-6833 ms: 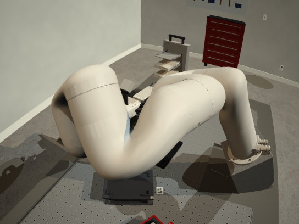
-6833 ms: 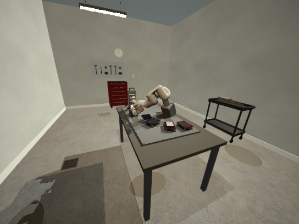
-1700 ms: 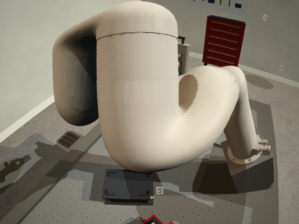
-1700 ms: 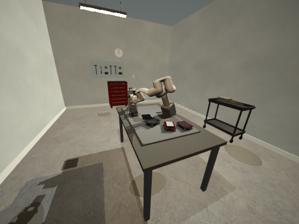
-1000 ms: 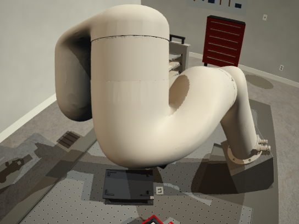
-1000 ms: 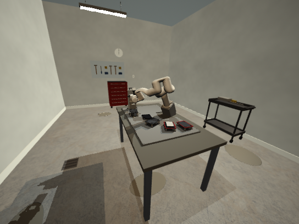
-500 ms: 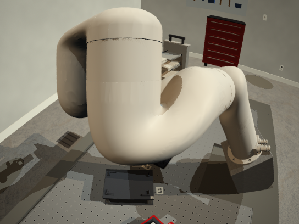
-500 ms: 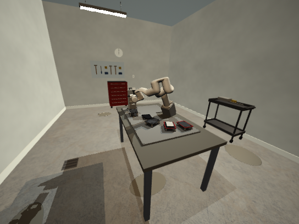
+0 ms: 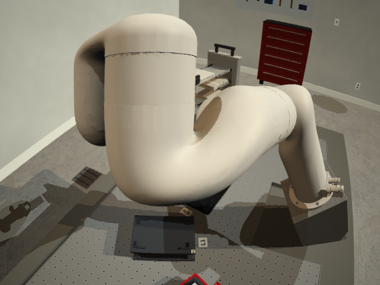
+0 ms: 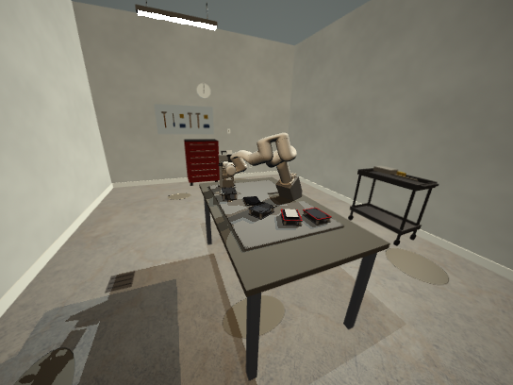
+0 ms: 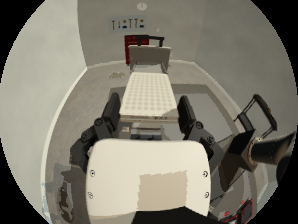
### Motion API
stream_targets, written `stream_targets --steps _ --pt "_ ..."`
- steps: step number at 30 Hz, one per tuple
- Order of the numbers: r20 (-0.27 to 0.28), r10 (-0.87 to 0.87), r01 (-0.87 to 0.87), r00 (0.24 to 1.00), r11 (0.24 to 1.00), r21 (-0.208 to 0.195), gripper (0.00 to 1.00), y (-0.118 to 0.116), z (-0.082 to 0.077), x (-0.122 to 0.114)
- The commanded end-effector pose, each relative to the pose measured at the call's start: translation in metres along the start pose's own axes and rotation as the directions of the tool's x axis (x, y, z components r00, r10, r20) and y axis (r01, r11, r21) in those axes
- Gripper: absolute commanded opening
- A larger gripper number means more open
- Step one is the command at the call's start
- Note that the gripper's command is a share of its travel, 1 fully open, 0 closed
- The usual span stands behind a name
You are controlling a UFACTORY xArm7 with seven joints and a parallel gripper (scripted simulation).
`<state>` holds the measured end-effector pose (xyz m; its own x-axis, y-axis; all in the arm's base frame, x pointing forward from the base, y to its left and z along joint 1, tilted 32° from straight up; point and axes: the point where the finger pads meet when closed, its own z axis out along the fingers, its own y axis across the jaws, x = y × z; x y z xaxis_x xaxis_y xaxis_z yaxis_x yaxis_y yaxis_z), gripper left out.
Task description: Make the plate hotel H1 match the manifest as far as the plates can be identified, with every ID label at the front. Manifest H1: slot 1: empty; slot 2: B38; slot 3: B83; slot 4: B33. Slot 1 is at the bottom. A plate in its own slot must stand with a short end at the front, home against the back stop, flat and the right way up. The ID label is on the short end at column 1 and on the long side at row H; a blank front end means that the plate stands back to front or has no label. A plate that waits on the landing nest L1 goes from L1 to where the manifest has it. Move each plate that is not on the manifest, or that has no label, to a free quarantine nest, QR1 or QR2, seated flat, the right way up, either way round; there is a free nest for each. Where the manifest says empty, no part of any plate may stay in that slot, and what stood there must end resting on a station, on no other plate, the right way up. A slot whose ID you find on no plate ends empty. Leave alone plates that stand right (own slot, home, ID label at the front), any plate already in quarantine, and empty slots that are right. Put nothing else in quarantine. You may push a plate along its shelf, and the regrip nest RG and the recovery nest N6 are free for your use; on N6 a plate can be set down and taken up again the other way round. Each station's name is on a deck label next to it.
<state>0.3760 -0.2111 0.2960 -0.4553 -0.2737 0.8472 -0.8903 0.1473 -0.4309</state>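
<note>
The white, dimpled rectangular well plate (image 11: 148,94) lies lengthwise between the black gripper (image 11: 149,115) fingers, clamped across its long sides at a wide spread, just before the grey, handle-topped plate hotel (image 9: 233,65) (its label unreadable here). Judged step: carrying a plate to or from a slot; next, keep it level and aligned.

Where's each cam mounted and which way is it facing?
Top: high behind the arm, looking down past it to the hotel and a dark nest.
Exterior: off the table's far end, facing the whole arm and back wall.
Wrist: above the gripper, facing the hotel; fingers clamp a plate.
Shared: hotel and red cabinet.
</note>
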Motion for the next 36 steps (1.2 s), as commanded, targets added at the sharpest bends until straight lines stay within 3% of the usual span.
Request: stream_targets --steps 1,36 --pt "0.0 0.003 -0.003 1.0 1.0 0.0 0.0 -0.001 0.005 0.001" --pt "0.0 0.003 -0.003 1.0 1.0 0.0 0.0 -0.001 0.046 0.001"
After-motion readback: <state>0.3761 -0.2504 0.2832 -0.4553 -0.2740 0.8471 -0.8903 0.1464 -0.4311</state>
